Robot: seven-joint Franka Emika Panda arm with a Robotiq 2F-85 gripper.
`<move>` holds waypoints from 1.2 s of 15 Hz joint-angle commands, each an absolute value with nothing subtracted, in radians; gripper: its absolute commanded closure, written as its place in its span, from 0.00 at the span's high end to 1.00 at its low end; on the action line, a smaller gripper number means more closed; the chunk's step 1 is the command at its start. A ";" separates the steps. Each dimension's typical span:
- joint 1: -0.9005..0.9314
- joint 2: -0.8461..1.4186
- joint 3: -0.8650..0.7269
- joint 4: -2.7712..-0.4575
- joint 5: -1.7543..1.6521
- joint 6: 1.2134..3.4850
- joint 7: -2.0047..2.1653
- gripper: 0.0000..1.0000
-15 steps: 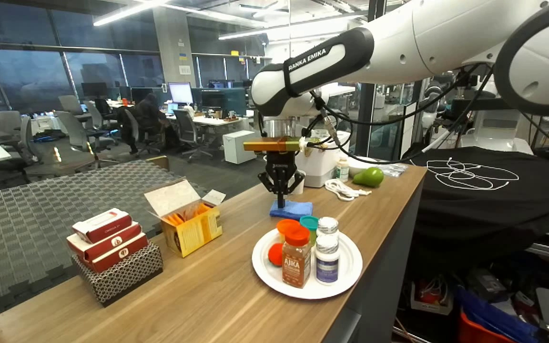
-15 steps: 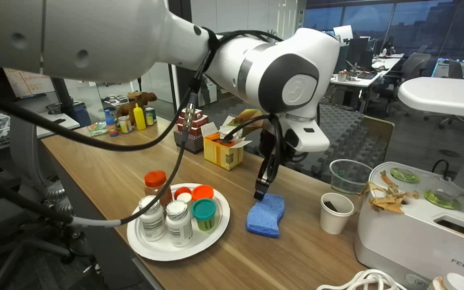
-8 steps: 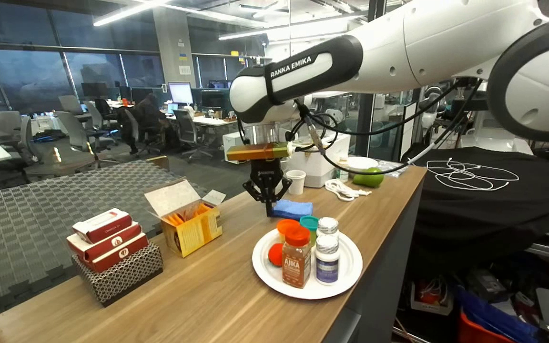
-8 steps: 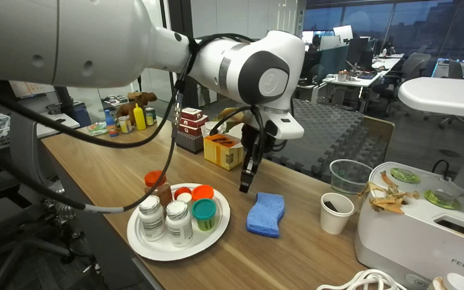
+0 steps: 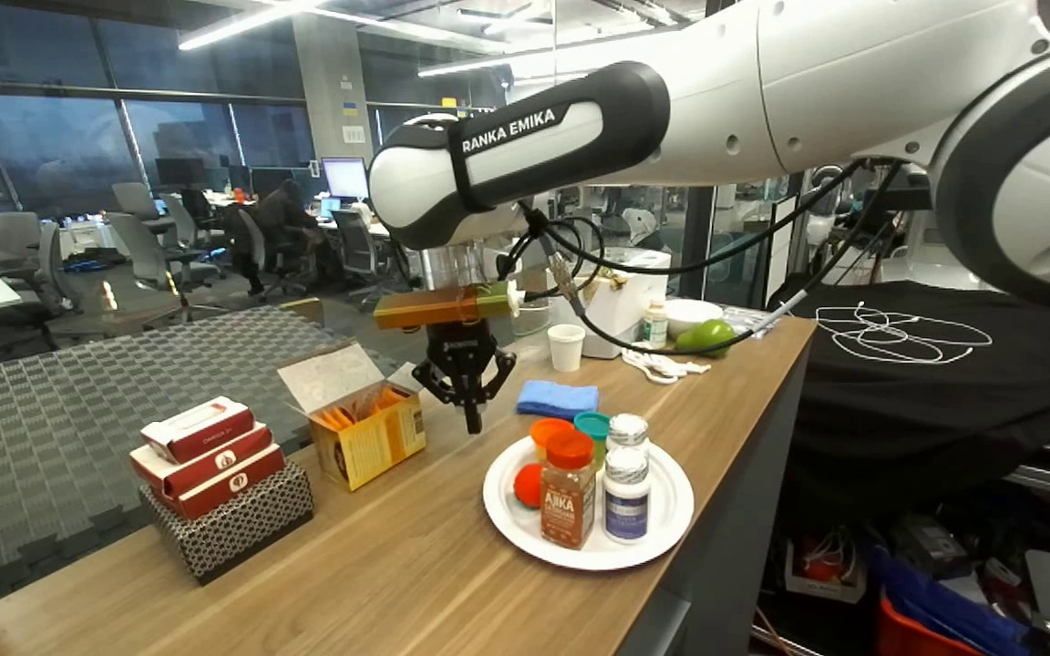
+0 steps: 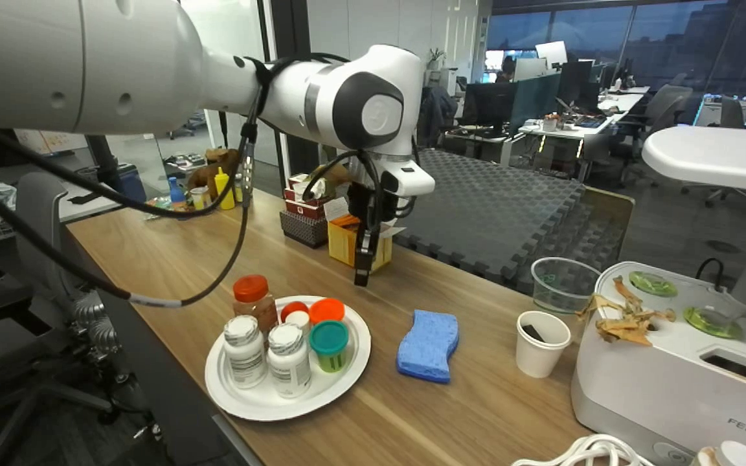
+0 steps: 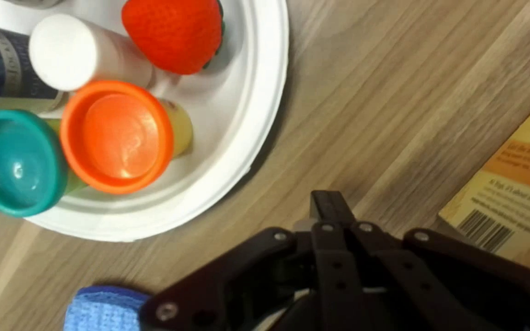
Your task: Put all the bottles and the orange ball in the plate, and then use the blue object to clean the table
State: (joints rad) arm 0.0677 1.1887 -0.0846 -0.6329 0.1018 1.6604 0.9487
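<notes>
Tool (image 6: pixel 362 277) has moved off, hanging apart from the blue sponge (image 6: pixel 428 345).

Free room: bare bench (image 5: pixel 455 487) is running between plate (image 5: pixel 518 536) and yellow box (image 5: pixel 375 448); narrower strip is parting plate from sponge (image 6: pixel 428 346). Obstacles: upright bottles (image 6: pixel 290 367) are crowding plate.
</notes>
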 commanded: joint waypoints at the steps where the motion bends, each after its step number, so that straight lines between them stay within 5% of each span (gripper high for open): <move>1: 0.098 1.215 -0.091 -0.565 0.067 1.617 0.902 0.00; 11: 0.079 1.114 -0.089 -0.590 0.076 1.629 0.743 0.00; 18: -0.096 1.000 -0.083 -0.688 0.138 1.650 0.736 0.00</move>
State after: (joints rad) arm -0.0322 1.0694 -0.0926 -0.6052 0.1004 1.6490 0.7545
